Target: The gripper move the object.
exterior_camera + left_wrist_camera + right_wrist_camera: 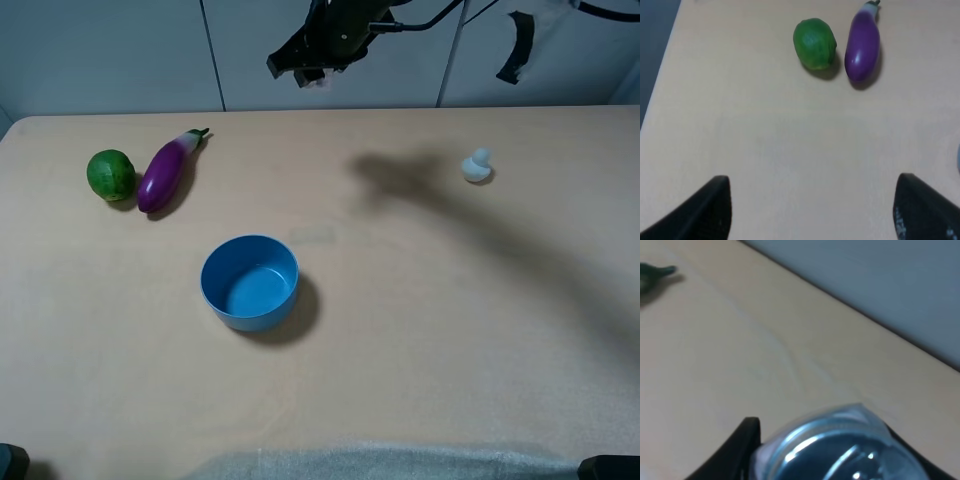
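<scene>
My right gripper [311, 70] hangs high above the far middle of the table [420, 330], in front of the back wall. It is shut on the object [319, 79], of which only a small pale bit shows below the black claw. In the right wrist view the object [840, 452] is a clear glass shaker with a silver metal cap, held between the dark fingers [746, 432] well above the tabletop. My left gripper [812, 212] is open over bare table, its two dark fingertips [710, 210] wide apart with nothing between them.
A blue bowl [250, 282] stands left of the table's centre. A green lime [111, 174] and a purple eggplant [168, 172] lie at the far left, also in the left wrist view as lime [814, 43] and eggplant [862, 46]. A small pale duck figure [477, 166] sits far right.
</scene>
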### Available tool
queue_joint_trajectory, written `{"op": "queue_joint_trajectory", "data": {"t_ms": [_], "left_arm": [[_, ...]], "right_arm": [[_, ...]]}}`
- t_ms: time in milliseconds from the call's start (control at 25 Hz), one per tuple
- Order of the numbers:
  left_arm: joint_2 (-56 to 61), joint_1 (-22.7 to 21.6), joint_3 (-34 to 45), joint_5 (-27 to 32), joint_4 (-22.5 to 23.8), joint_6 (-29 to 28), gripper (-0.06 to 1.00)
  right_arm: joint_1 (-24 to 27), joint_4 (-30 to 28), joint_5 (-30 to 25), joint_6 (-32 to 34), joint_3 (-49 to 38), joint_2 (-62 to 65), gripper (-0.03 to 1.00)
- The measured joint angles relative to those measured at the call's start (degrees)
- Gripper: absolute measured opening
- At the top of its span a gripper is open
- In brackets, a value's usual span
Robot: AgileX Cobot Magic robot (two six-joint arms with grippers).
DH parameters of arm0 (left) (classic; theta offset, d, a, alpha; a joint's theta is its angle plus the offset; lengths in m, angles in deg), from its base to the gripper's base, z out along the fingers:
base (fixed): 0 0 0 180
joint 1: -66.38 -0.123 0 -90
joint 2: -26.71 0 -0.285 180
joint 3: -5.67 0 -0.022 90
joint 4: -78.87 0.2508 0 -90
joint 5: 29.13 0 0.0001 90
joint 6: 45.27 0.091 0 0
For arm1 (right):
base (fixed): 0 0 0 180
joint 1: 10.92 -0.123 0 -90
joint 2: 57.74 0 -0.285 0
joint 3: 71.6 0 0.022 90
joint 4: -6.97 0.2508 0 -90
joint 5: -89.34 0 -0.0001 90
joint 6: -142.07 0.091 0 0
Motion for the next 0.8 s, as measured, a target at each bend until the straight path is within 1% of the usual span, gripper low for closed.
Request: {"op": "queue_joint_trajectory", "data": {"t_ms": [320, 680, 800], "left_arm": [[0.0, 0.0, 0.0, 0.0, 0.0, 0.0, 0.74], [0.0, 0.0, 0.0, 0.0, 0.0, 0.0, 0.74], [0.0, 0.0, 0.0, 0.0, 0.0, 0.0, 0.74]], "right_arm": [[-4.57, 0.0, -1.44, 0.0, 0.0, 0.0, 0.32], [-9.86, 0.12, -7.5, 0.0, 0.0, 0.0, 0.32], [-11.49, 0.32, -8.63, 0.0, 0.0, 0.0, 0.32]]}}
